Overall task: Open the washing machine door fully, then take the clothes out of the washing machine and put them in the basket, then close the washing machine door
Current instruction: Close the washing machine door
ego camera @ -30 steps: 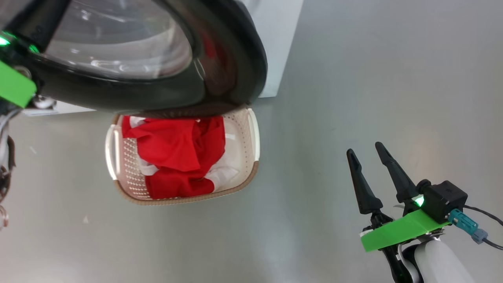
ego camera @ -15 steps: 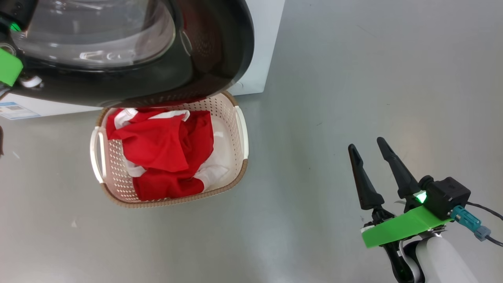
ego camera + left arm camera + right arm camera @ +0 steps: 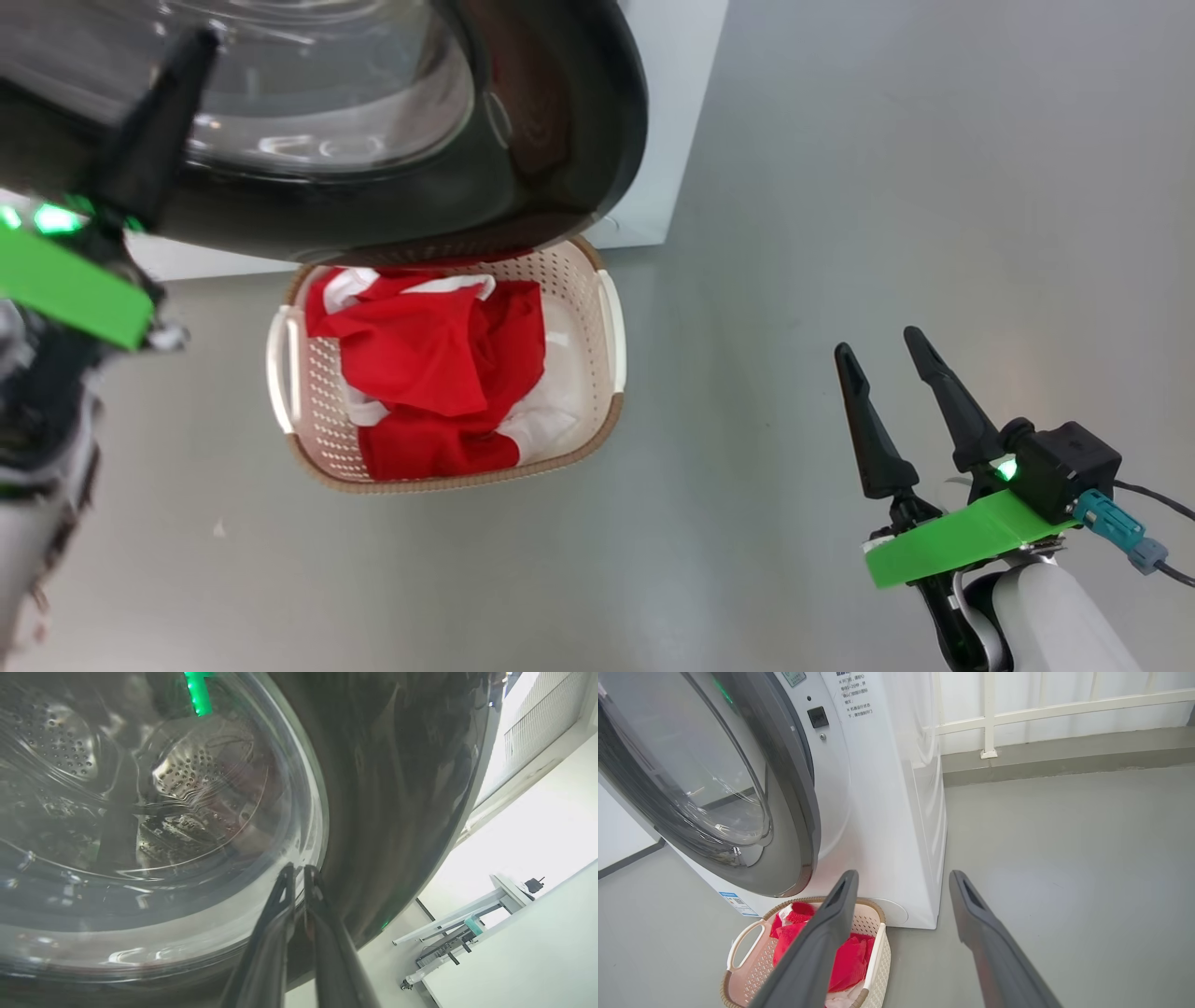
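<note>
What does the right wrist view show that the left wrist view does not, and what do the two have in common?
Right wrist view adds: the open right gripper, the basket on the grey floor holding the red clothes, the washing machine with its white front and printed labels, and a white railing.
Left wrist view adds: the left gripper, nearly shut, close to the washing machine door, the studded steel drum seen through it, and a pale table.
Shared: the door, with its dark rim and bulging glass.
</note>
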Controlling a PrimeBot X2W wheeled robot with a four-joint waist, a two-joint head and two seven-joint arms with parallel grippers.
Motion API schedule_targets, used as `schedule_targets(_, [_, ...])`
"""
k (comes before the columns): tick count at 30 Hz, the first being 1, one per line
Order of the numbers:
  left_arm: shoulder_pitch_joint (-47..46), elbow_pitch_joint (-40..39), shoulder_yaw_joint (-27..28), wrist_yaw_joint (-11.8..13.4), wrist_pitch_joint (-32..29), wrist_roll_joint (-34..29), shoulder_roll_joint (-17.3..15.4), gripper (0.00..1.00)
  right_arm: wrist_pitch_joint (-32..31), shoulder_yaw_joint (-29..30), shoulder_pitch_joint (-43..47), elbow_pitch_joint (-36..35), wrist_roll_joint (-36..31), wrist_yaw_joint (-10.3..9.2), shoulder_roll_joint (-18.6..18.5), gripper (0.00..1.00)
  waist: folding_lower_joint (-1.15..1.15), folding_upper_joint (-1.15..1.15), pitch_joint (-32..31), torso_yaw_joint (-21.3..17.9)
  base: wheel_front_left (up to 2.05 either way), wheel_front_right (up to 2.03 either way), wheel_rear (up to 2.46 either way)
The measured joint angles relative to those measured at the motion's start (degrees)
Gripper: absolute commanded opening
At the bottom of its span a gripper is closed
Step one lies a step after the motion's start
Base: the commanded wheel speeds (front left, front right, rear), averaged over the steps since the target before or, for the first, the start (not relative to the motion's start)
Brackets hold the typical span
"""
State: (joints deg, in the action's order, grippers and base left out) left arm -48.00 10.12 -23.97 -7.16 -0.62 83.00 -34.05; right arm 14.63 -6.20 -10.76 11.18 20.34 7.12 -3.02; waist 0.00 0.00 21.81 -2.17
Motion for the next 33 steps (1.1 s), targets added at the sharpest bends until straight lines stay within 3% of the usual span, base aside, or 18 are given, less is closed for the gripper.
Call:
schedule_targets(10, [10.87,-0.3,-4.72,0.0,9.14,-0.1,-1.53,0.51,0.01,0.34,2.04,0.34,-1.14,0.0,0.01,1.0,0.0,0.0,-2.55,2.24,0.0,0.0,0.0])
schedule_targets(13, [13.61,0.22,-6.06,0.0,11.54,-0.14,-1.74,0.79,0.01,0.51,2.46,0.46,-1.26,0.0,0.0,1.0,0.0,0.0,-3.16,2.62,0.0,0.0,0.0])
schedule_targets(15, [15.37,0.75,-6.44,0.0,12.82,-0.13,-1.72,0.91,0.0,0.59,2.71,0.45,-1.26,0.0,-0.01,1.0,0.0,0.0,-3.63,2.79,0.0,0.0,0.0])
schedule_targets(18, [18.01,1.63,-6.57,0.0,14.05,0.32,-1.67,1.0,0.0,0.66,3.5,0.49,-1.26,0.0,-0.03,1.0,0.0,0.0,-4.35,2.94,0.0,0.0,0.0])
schedule_targets(28, [25.84,3.48,-3.47,0.0,14.92,-1.12,-0.45,1.0,0.0,1.68,5.02,0.54,-1.26,0.0,-0.21,1.0,0.0,0.0,-5.93,3.01,0.0,0.0,0.0])
schedule_targets(33, [29.72,4.28,0.91,0.0,14.92,-4.5,2.12,1.0,0.0,2.09,6.25,0.4,-1.26,0.0,-0.21,1.0,0.0,0.0,-6.24,2.86,0.0,0.0,0.0])
